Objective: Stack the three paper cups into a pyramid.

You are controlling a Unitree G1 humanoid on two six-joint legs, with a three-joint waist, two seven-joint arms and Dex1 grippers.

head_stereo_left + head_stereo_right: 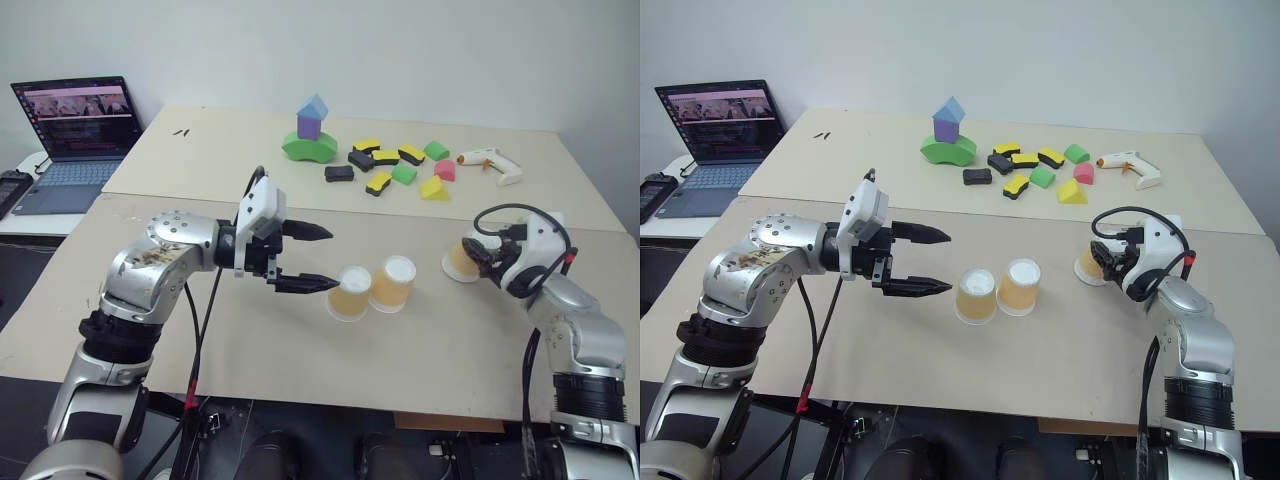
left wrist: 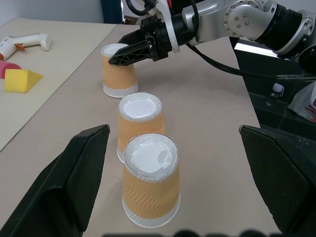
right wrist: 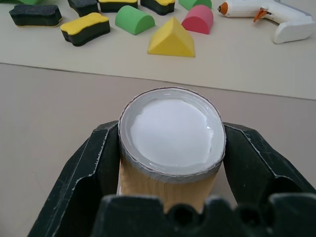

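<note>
Cups stood upside down on the table (image 1: 300,350): two (image 1: 350,292) (image 1: 393,283) touching mid-table, a third cup (image 3: 170,148) apart, clamped by the right gripper (image 3: 170,163), apparently not lifted. Left gripper (image 1: 315,258) reached level toward the pair, jaws spread wide.

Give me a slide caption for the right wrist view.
Right end effector shut on an upside-down paper cup, foam blocks beyond.

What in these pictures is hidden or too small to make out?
- Laptop screen: too small to read in the head views.
- Third cup: mostly hidden behind the right gripper in the head views.
- Glue gun: cut off by the edge in the left wrist view.
</note>
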